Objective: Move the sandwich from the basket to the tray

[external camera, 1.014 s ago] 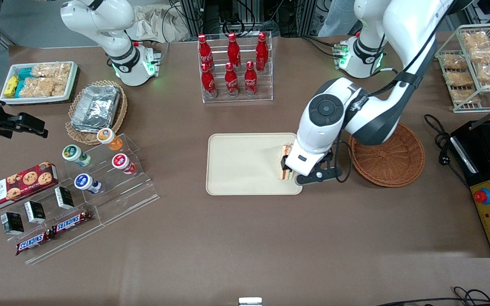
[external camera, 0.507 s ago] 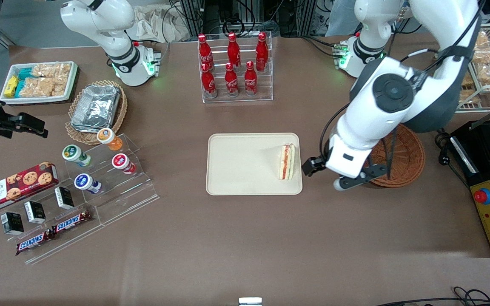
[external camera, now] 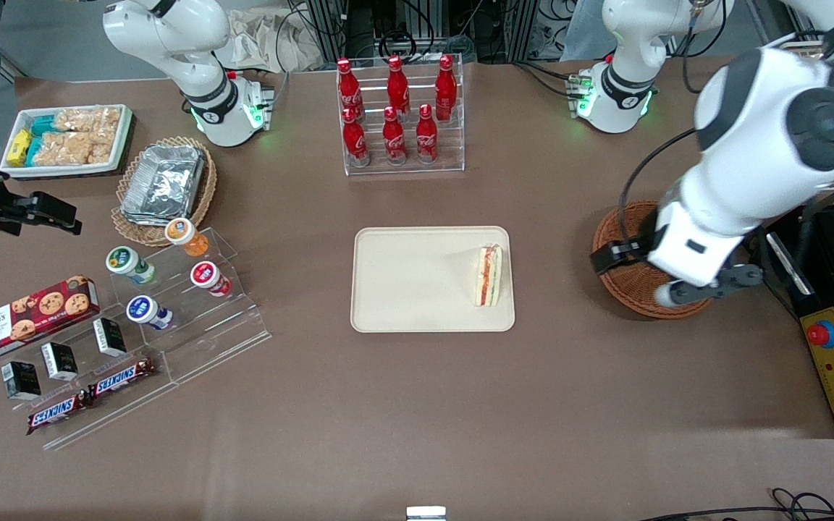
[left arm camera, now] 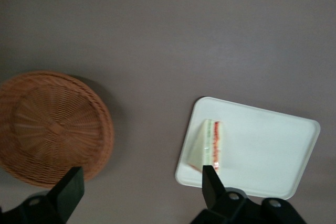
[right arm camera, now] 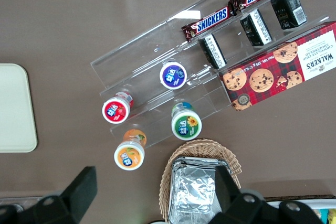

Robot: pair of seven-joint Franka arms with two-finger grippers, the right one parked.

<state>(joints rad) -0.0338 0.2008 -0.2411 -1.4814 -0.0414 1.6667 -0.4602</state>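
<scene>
Nearest the front camera, on the brown surface point(external camera: 417, 405) toward the parked arm's end, two bars point(external camera: 91, 393) read "SNICKERS", and just farther off a red biscuit box point(external camera: 26, 317) reads "WALKER'S". Farther in, at mid-table, the sandwich point(external camera: 489, 275) stands on the tray point(external camera: 402, 282), close to the tray edge nearest the working arm. Its striped cut edge runs near-to-far. The end effector point(external camera: 609, 257) hangs above the basket point(external camera: 627, 300), fingers spread wide with nothing between them. From it, the sandwich lies well apart toward the parked arm's end, across a bare strip of surface. The basket looks empty, so the placing seems done and only a retreat remains. Farthest off, the red bottles point(external camera: 392, 108) in a clear rack carry Coca-Cola script.
</scene>
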